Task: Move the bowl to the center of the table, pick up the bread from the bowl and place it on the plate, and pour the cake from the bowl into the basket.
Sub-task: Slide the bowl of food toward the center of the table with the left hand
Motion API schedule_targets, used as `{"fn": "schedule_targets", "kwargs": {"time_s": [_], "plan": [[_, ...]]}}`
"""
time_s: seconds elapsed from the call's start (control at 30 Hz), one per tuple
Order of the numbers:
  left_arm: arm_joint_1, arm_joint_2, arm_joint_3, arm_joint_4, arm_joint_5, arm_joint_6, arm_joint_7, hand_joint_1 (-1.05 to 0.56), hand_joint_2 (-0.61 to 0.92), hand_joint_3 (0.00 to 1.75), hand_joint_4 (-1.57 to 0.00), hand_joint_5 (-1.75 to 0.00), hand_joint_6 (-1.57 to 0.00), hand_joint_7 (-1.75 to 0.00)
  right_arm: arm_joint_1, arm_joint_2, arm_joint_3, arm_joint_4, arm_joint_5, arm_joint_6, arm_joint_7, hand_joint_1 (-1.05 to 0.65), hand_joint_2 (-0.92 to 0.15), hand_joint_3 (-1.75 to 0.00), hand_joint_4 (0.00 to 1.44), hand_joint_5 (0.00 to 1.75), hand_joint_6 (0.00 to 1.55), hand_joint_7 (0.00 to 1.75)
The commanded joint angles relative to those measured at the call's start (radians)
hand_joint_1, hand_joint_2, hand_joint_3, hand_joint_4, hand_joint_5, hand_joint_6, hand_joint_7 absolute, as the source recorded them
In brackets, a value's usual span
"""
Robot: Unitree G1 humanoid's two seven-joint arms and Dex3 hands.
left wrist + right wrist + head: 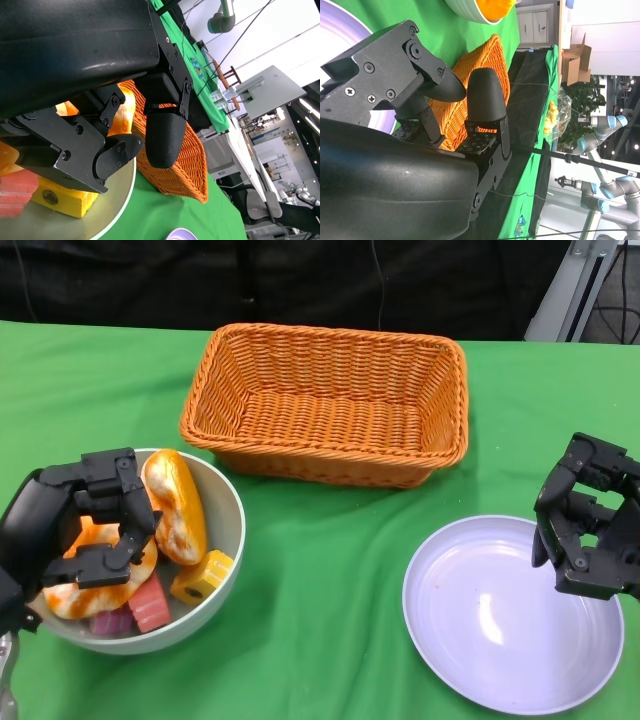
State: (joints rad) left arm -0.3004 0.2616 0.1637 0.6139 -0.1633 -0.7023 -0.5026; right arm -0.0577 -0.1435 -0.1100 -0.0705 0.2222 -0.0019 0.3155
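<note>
A grey bowl [232, 510] sits at the table's front left. It holds a long orange-and-white bread [175, 505], a round bread [90, 592], a yellow cake [203, 577] and a pink cake [150, 603]. My left hand [85, 520] hangs over the bowl's left side, its fingers closed above the round bread; I see nothing clamped. In the left wrist view, the fingers [107, 160] hover over the yellow cake [60, 200]. A lilac plate [500, 620] lies at the front right. My right hand [585, 520] hovers empty over its right rim.
An orange wicker basket [330, 400] stands empty at the back centre, just beyond the bowl. Green cloth covers the table [330, 570]. A strip of bare cloth separates bowl and plate. Dark drapery lines the far edge.
</note>
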Motion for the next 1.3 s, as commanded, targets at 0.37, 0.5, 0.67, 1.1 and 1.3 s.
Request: {"fn": "schedule_targets", "kwargs": {"time_s": [0.37,0.5,0.67,1.1,1.3], "plan": [[-0.01,0.011,-0.006,-0.001,-0.003,0.007,0.009,0.04,0.67,0.94,-0.91,-1.75,-0.8,-1.58,-0.01,-0.019,-0.009,0.009,0.001,-0.009,0.006,-0.12,-0.47,-1.3,0.82,1.75,0.66,1.62],[-0.009,0.012,-0.008,-0.004,0.001,0.009,0.014,0.02,0.69,0.88,-0.91,-1.74,-0.8,-1.58,-0.008,-0.019,-0.008,0.006,-0.001,-0.009,0.006,-0.12,-0.47,-1.3,0.82,1.75,0.65,1.62],[-0.01,0.01,-0.01,-0.004,-0.001,0.016,0.014,0.03,0.7,0.88,-0.91,-1.74,-0.8,-1.57,-0.008,-0.02,-0.007,0.005,-0.005,-0.008,0.003,-0.12,-0.47,-1.3,0.82,1.75,0.65,1.61],[-0.009,0.014,-0.012,-0.003,-0.004,0.01,0.015,0.03,0.66,0.95,-0.91,-1.74,-0.81,-1.56,-0.007,-0.017,-0.007,0.002,0.0,-0.004,0.004,-0.11,-0.48,-1.28,0.82,1.75,0.65,1.61],[-0.008,0.015,-0.011,-0.005,-0.006,0.016,0.015,0.03,0.66,0.96,-0.91,-1.74,-0.81,-1.57,-0.005,-0.016,-0.007,0.0,-0.005,-0.008,0.0,-0.12,-0.48,-1.28,0.82,1.75,0.66,1.61]]}}
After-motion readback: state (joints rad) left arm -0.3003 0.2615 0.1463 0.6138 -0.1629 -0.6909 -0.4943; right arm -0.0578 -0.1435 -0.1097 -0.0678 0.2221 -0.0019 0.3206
